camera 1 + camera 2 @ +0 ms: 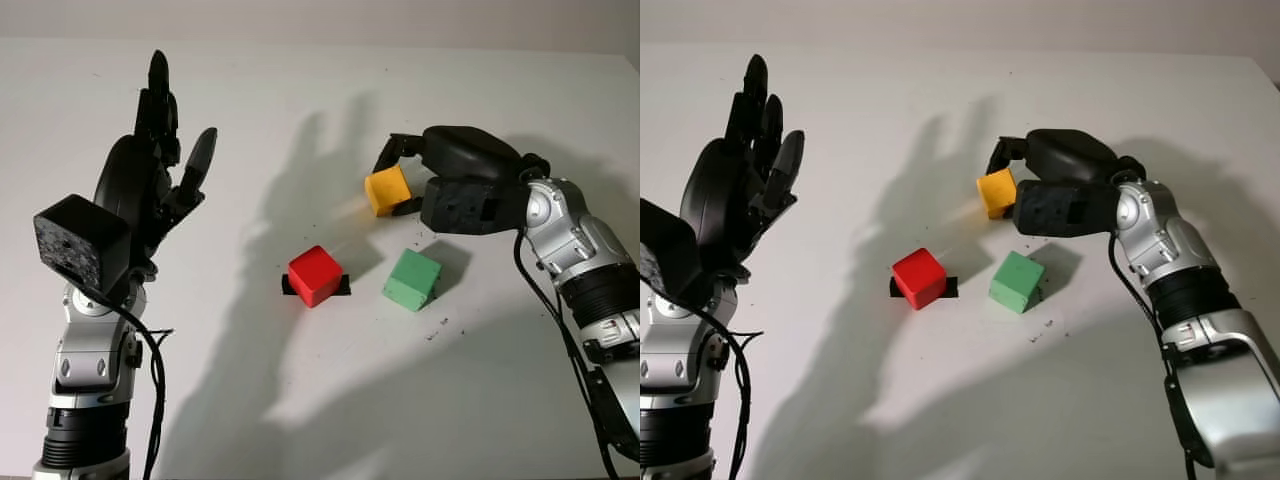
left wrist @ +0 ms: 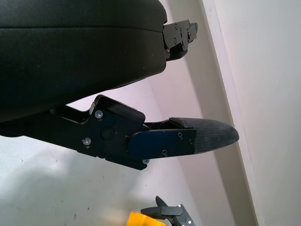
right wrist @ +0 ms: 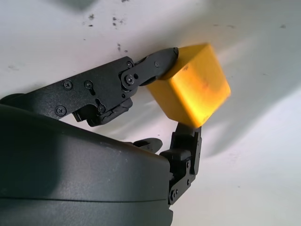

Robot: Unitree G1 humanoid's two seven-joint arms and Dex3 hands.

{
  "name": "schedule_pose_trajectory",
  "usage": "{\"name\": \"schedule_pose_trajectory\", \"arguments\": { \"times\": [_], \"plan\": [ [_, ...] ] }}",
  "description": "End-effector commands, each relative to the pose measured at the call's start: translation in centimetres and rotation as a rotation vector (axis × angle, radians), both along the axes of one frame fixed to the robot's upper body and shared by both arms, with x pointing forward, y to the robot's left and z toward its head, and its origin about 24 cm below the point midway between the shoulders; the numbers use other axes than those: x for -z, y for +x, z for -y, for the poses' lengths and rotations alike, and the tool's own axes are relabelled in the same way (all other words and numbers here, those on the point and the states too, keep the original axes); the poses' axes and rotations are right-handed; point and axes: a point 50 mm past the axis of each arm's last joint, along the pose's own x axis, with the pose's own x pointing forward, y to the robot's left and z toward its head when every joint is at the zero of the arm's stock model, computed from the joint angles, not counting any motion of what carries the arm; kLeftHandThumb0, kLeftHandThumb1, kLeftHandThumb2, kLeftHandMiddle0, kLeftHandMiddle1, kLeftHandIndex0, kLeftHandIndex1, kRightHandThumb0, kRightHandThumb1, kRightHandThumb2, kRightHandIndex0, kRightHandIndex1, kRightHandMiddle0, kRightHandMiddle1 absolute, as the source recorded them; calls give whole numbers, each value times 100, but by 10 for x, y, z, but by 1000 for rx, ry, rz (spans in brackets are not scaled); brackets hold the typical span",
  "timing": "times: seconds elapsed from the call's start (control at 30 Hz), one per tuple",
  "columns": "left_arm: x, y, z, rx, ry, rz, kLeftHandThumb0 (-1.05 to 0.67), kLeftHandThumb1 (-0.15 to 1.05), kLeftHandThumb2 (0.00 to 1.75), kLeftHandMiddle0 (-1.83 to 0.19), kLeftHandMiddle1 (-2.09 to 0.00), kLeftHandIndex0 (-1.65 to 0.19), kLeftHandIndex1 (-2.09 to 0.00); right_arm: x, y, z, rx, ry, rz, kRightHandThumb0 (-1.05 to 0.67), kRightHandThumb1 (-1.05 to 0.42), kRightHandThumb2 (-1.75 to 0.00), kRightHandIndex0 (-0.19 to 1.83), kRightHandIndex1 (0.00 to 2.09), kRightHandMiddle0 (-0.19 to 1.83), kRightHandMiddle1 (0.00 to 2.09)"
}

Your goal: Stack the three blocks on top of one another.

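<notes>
My right hand [image 1: 392, 180] is shut on the yellow block [image 1: 387, 190], pinching it between black fingertips [image 3: 162, 59] and holding it in the air above the white table [image 1: 300, 400]. In the right wrist view the yellow block [image 3: 195, 84] sits tilted between the fingers. The red block [image 1: 315, 275] rests on the table on a small black marker, below and left of the held block. Just right of it lies the green block [image 1: 412, 279], under my right hand. My left hand [image 1: 165, 150] is raised at the left, open, holding nothing.
Dark specks [image 1: 440, 325] dot the table near the green block. The table's far edge [image 1: 320, 42] runs along the top. Shadows of both hands fall across the middle of the table.
</notes>
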Motion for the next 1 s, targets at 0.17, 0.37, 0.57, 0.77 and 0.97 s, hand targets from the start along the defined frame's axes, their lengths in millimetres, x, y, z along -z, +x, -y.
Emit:
{"name": "schedule_pose_trajectory", "arguments": {
  "times": [0.17,0.37,0.57,0.77,0.97],
  "plan": [
    [4,-4,-2,7,-39,-11,-80,105,59,19,0,19,0,-48,0,-9,-117,86,47,-34,-93,-5,34,5,43,123],
    [5,-3,-1,2,-63,-8,-84,105,69,19,0,19,0,-69,-5,-22,-246,115,30,-39,-92,-5,34,5,45,129],
    [6,-2,0,2,-82,-5,-86,105,69,19,0,19,0,-76,-9,-34,-336,161,-41,-45,-94,-6,33,4,41,138],
    [5,-3,-2,-8,-67,-6,-85,105,68,19,0,19,0,-76,-16,-43,-407,222,-128,-42,-93,-5,30,3,39,139],
    [5,-2,-3,-13,-69,-8,-85,105,66,19,0,19,0,-68,-19,-48,-451,322,-275,-41,-94,-5,26,3,31,151]
  ]
}}
